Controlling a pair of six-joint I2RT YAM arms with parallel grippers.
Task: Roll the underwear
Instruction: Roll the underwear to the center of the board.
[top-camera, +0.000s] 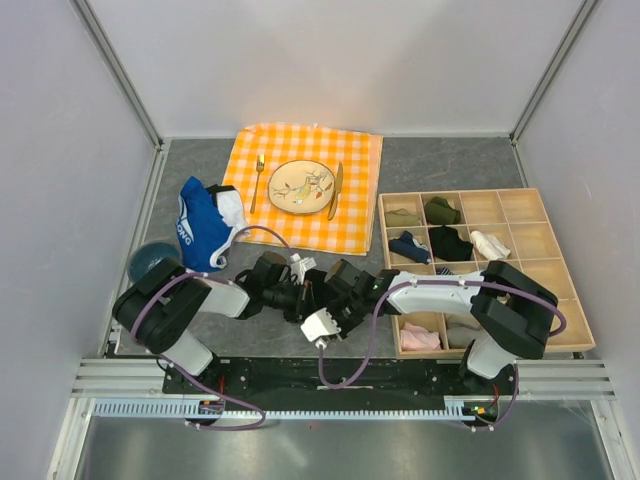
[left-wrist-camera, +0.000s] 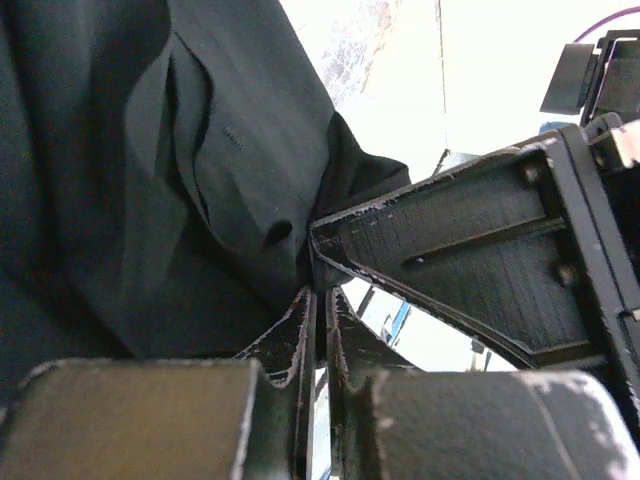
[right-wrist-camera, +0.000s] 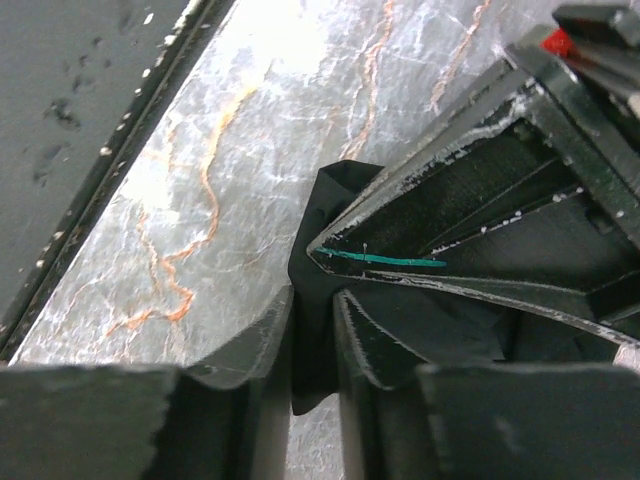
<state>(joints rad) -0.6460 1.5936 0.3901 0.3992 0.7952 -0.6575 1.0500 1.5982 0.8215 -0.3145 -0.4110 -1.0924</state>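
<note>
The black underwear (left-wrist-camera: 150, 180) fills the left of the left wrist view as soft folded fabric. In the right wrist view a fold of it (right-wrist-camera: 315, 250) hangs over the marbled table top. My left gripper (left-wrist-camera: 322, 295) is shut, its tips pinching the fabric's edge. My right gripper (right-wrist-camera: 313, 293) is closing on the fold, with cloth between its fingers. In the top view the two grippers, left (top-camera: 298, 295) and right (top-camera: 335, 290), meet tip to tip at the near middle of the table and hide most of the underwear.
An orange checked cloth (top-camera: 350, 215) with a plate (top-camera: 301, 186), fork (top-camera: 258, 180) and knife (top-camera: 336, 190) lies at the back. A blue garment (top-camera: 205, 225) and a teal bowl (top-camera: 150, 262) are on the left. A wooden compartment tray (top-camera: 465, 192) with rolled garments is on the right.
</note>
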